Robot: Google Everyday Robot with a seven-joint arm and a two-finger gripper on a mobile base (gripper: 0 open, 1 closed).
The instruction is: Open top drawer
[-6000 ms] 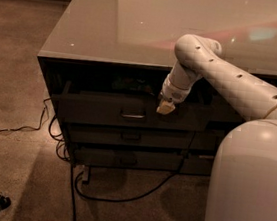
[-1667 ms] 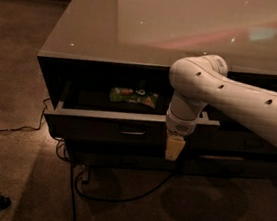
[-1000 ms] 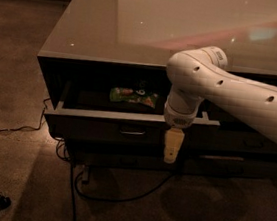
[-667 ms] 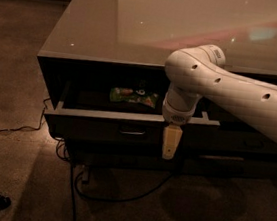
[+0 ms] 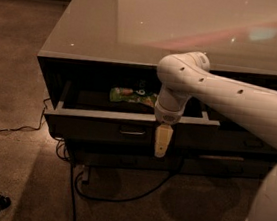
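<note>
So the top drawer [image 5: 91, 127] is open, sticking out from the left half of the cabinet [image 5: 188, 33], and its lighter inside shows. There's a green packet [image 5: 129, 96] lying at the back of it, with something small and dark beside it (no idea what). The little metal loop handle [image 5: 132, 131] sits mid-front. The gripper [image 5: 160, 149] hangs straight down in front of the drawer face, just right of that handle and not touching it. Honestly can't tell whether it's apart or together from this angle. Black cables [image 5: 118, 195] trail over the carpet below.
</note>
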